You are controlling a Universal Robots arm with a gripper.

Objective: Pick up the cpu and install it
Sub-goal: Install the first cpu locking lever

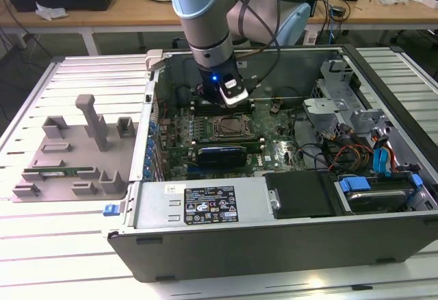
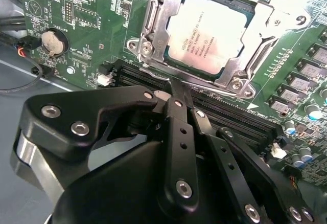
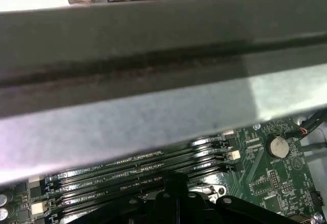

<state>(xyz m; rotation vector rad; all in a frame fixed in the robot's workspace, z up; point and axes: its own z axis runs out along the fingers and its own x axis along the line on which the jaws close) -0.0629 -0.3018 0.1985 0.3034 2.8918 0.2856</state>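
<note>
One cpu (image 2: 209,32), silver top up, lying flat inside one metal socket frame (image 2: 153,35) on the green motherboard (image 2: 92,9); seen in the exterior view too (image 1: 229,127), near the middle of the board. Not held, not touched by anything.

One arm (image 1: 202,19), reaching down into one open computer case (image 1: 274,235). One gripper (image 1: 233,105), hanging just beyond the socket, over the dark memory slots (image 3: 138,170). In the second wrist view, its (image 2: 176,86) two fingers pressed together into a single black bar, nothing pinched between them, the tip just beside the socket frame's edge and apart from the chip. In the first wrist view, its (image 3: 176,183) tip over the same slots: four long rows, as far as can be counted, running side by side.

One round coin battery (image 2: 53,42) on the board, well apart from the socket, found also in the first wrist view (image 3: 278,146).

Outside the case, on the exterior view's left: one grey tray (image 1: 75,156) with upright blocks, resting on the slatted table (image 1: 68,245), and one thin green memory stick (image 1: 51,173) lying in it.
</note>
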